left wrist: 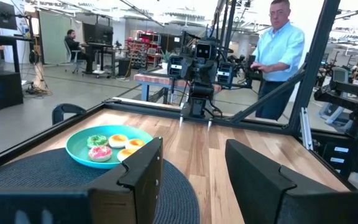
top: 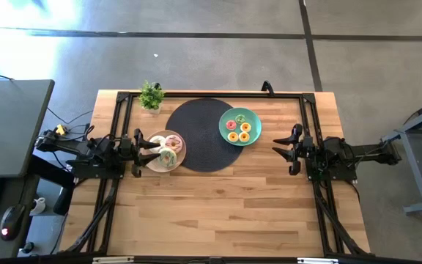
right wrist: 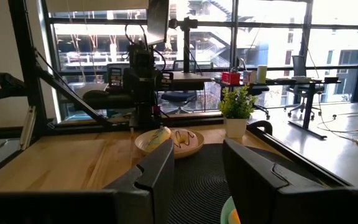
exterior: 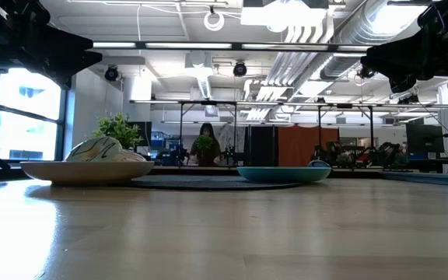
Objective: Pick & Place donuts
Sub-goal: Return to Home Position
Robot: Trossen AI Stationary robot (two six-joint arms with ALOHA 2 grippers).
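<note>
Several tiny donuts (top: 238,129), yellow, pink, green and orange, lie on the teal plate (top: 251,116), also visible in the left wrist view (left wrist: 107,144). Larger frosted donuts (top: 168,154) lie on the beige plate (top: 179,141); in the low view one shows cream with dark drizzle (exterior: 103,149). My left gripper (top: 151,145) hangs open above the beige plate's left edge, its fingers (left wrist: 143,167) spread and pointing toward the teal plate. My right gripper (top: 283,144) is open and raised, to the right of the teal plate, pointing toward the beige plate (right wrist: 169,142).
Both plates sit partly on a round dark mat (top: 204,139) at the table's far middle. A small potted plant (top: 151,95) stands at the far left. A black frame (top: 211,94) edges the table. A person in a light blue shirt (left wrist: 279,46) stands beyond the right arm.
</note>
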